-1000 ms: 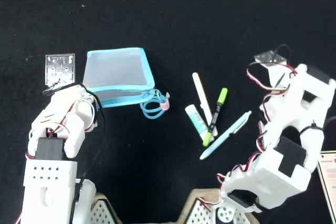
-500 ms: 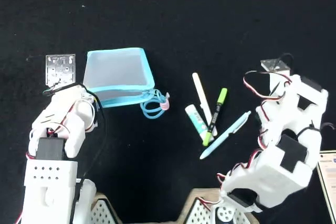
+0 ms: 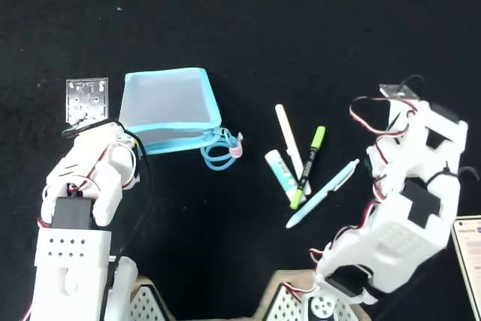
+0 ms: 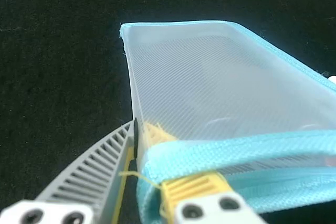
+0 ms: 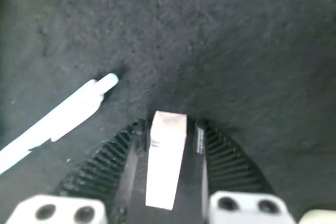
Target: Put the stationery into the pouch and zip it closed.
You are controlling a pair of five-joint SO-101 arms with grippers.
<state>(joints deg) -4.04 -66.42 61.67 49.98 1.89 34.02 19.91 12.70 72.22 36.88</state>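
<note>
Pinching the pouch at one corner, our left tool is clamped on the blue edge band, with the mesh caught between its fingers. The pouch is lying on the left of the counter with its held corner raised, its zip edge facing the arms and its ring pull lying at the far end of that edge from us. We cannot tell how wide the mouth is gaping.

Our right tool is part open around a small white block — an eraser, we are guessing — over the right of the counter, near the tip of the pen. The pen, highlighter, glue stick and a white stick are lying in a loose cluster between the pouch and the right arm, well apart from the pouch.

We are seeing several risks here:
- The block is going to have to cross over that cluster, so a low carry could be knocking the pen or highlighter away and scattering them.
- We are holding the limp pouch at one corner only, so the mouth may be sagging shut and the block could be landing on top of the mesh instead of inside.
- A push against the zip edge could be dragging the pouch — or pulling it out of our left tool.
</note>
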